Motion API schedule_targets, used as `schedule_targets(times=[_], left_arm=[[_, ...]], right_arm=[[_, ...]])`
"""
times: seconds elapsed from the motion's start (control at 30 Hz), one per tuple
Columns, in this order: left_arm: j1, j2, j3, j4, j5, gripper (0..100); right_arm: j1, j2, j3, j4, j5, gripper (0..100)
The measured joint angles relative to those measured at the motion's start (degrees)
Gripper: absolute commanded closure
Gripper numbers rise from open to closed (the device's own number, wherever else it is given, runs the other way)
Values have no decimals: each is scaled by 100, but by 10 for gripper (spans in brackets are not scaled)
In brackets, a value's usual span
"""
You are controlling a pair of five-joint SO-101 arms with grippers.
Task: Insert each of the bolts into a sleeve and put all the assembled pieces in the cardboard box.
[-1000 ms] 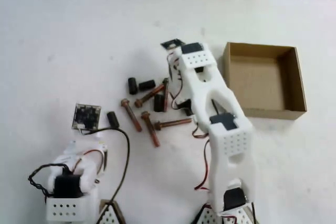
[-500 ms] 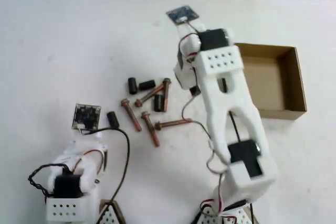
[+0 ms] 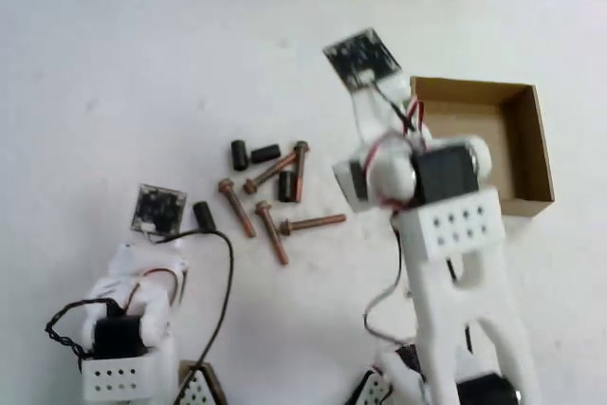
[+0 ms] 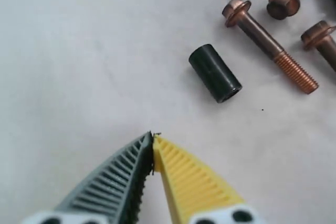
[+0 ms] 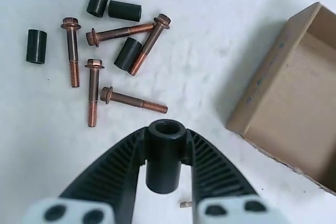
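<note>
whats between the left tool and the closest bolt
One black sleeve lies on its side between the shut left tool and the bolt, touching neither, as the left wrist view shows.

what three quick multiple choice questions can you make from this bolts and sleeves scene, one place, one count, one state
1. The sleeve nearest the left pincer lies: A on the table, beside a bolt; B on top of a bolt; C between the pincer's fingers.
2. Bolts loose on the table: A three; B five; C eight.
3. The right pincer is: A open, holding nothing; B shut on a bolt; C shut on a black sleeve.
Key: 1 A, it lies flat on the table apart from the pincer; 2 B, the right wrist view shows five; 3 C, its fingers press the sleeve's sides.
</note>
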Motion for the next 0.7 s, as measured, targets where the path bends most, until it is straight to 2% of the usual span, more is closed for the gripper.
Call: schedule_targets(times=[0.27,0.47,0.7], left_arm=[[0,0,0,-9,-1811,976],[0,0,0,-9,-2198,976],[0,0,0,26,-2910,976]], right_arm=[[44,-1178,2092,-1301,0,981],[44,-1635,2804,-1688,369,981],[35,-2549,3956,-2558,466,981]])
